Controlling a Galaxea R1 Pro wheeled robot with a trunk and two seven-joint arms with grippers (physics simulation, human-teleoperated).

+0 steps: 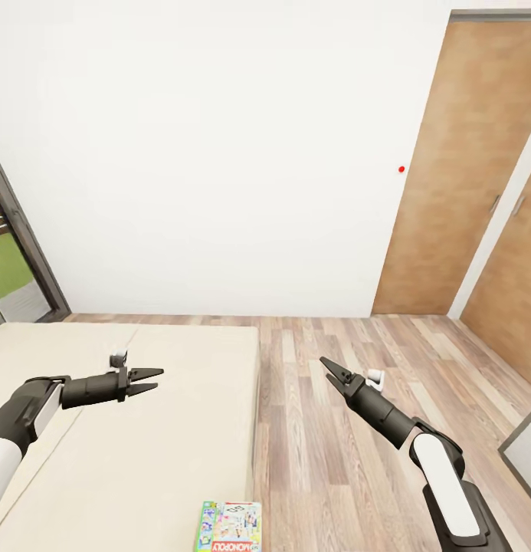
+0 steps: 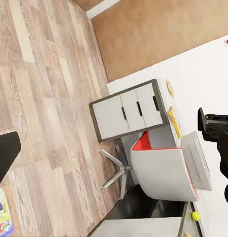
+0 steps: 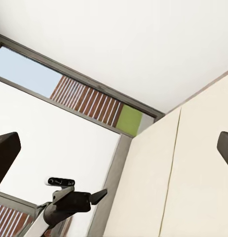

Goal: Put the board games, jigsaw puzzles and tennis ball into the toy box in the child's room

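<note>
Head view: low bed with plain beige sheet [image 1: 142, 429] fills near left; one flat cartoon-covered Monopoly board game box [image 1: 231, 527] lies at its near edge, close to the right side of the mattress, lid up. Left gripper [image 1: 149, 381] hovers over the sheet, fingers slightly spread, holding nothing. Right gripper [image 1: 332, 369] is over the wood-plank floor [image 1: 357, 460] right of the bed, fingers look clearly parted, also empty. Brown wooden door [image 1: 464, 169] far right. Left wrist view: same game box corner [image 2: 2, 213] at frame edge; across the floor a grey-and-white drawer unit [image 2: 128, 109], a white chair with red lining [image 2: 166, 165], and a small yellow-green tennis ball [image 2: 195, 216] on a pale table [image 2: 190, 229] surface. Can't make out a toy box or its contents here. Right wrist view: bed sheet, grey-framed window [image 3: 114, 148], left gripper seen from the side, fingers parted. Handling guess: box is light, stiff cardboard, glossy so likely slippery; too flat for a top pinch, so grip across the overhanging near edge.
</note>
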